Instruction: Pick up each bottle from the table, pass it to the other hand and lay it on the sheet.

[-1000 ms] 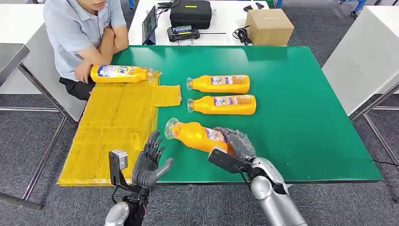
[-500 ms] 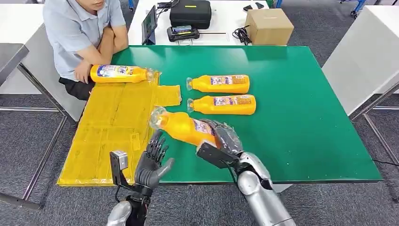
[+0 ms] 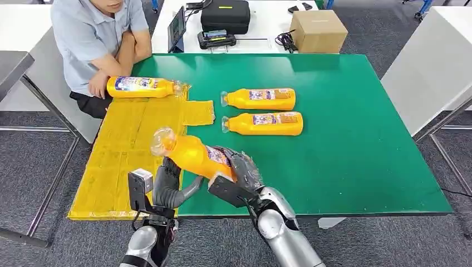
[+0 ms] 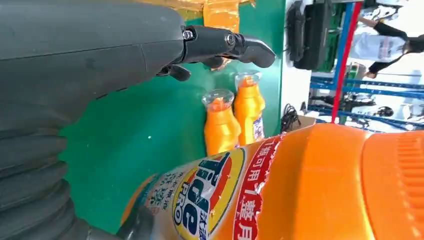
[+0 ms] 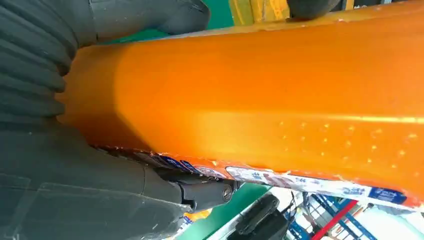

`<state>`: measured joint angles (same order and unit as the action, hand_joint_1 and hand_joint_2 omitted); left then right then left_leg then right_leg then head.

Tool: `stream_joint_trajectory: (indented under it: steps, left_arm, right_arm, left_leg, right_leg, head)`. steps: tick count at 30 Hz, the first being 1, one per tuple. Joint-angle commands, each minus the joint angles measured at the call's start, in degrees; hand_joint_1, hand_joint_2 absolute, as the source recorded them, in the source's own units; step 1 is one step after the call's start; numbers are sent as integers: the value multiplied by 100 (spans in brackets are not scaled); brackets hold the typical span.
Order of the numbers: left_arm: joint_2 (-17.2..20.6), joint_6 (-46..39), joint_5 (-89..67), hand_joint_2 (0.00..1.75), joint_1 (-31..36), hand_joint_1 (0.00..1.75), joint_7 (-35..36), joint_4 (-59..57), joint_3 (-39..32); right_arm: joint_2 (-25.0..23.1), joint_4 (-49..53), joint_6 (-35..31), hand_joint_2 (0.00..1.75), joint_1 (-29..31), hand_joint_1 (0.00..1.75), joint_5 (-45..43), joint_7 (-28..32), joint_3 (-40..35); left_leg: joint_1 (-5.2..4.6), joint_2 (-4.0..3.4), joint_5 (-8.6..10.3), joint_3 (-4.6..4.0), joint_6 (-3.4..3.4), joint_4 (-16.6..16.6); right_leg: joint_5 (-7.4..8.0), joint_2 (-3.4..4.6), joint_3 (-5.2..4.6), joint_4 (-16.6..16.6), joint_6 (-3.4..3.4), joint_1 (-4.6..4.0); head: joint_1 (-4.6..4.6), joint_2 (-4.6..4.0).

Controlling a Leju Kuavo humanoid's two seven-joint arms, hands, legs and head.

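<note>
My right hand [image 3: 238, 173] grips an orange bottle [image 3: 192, 155] by its labelled lower half and holds it tilted above the table's front edge, cap end pointing far left. In the right wrist view the bottle [image 5: 280, 95] lies across that hand [image 5: 75, 195]. My left hand [image 3: 169, 187] is open just under and beside the bottle, fingers up and thumb out. The left wrist view has the bottle [image 4: 310, 190] close to the left hand [image 4: 100, 60]. Two more orange bottles [image 3: 259, 99] [image 3: 264, 123] lie side by side on the green table [image 3: 356, 139]. The yellow sheet [image 3: 125, 161] covers the table's left side.
Another orange bottle [image 3: 141, 87] lies at the sheet's far end, next to the hand of a person [image 3: 94, 33] who sits at the far left corner. Behind the table are a black case [image 3: 225, 15], a tablet [image 3: 177, 29] and a cardboard box [image 3: 318, 31].
My right hand has lifted the bottle off the table and carried it leftward until it reached my left hand. The left hand has barely moved.
</note>
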<state>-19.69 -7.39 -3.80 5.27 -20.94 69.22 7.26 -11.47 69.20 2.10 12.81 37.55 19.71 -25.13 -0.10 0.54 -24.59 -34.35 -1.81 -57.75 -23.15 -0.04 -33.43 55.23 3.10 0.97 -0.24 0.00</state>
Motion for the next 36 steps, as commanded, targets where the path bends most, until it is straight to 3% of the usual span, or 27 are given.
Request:
stream_joint_trajectory:
  steps: [1, 12, 34, 35, 36]
  left_arm:
    - [-31, -204, -173, 175, 434, 0, -163, -308, -108]
    - [-31, 1397, 1335, 175, 490, 0, 269, -726, 273]
    - [-31, 888, 472, 175, 599, 0, 256, -901, 230]
    - [-31, 836, 471, 175, 593, 101, 254, -879, 180]
    - [-31, 788, 425, 175, 590, 175, 231, -866, 175]
  right_arm:
    - [-96, -737, 88, 175, 196, 175, -37, -27, -350]
    - [-176, -1418, 132, 175, 558, 175, -277, 196, -319]
    - [-253, -1006, -29, 175, 348, 175, -112, 124, -488]
    - [-250, -1001, 39, 175, 352, 175, -187, 119, -467]
    - [-247, -1001, 47, 175, 354, 175, -200, 119, -460]
  left_leg:
    - [11, -5, -12, 26, 16, -1]
    - [5, 2, -5, 19, 10, 2]
    - [7, -5, -12, 19, 13, -3]
    - [7, -6, -11, 20, 13, -2]
    - [4, -1, -7, 13, 10, -1]
  right_leg:
    - [-11, 0, 26, 1, -20, -12]
    - [-7, -8, 19, -3, -13, -6]
    - [-11, 0, 18, 3, -16, -8]
    - [-11, 0, 17, 3, -16, -8]
    - [-9, -4, 11, 2, -13, -5]
  head:
    - [0, 0]
    - [0, 0]
    - [0, 0]
    - [0, 0]
    - [0, 0]
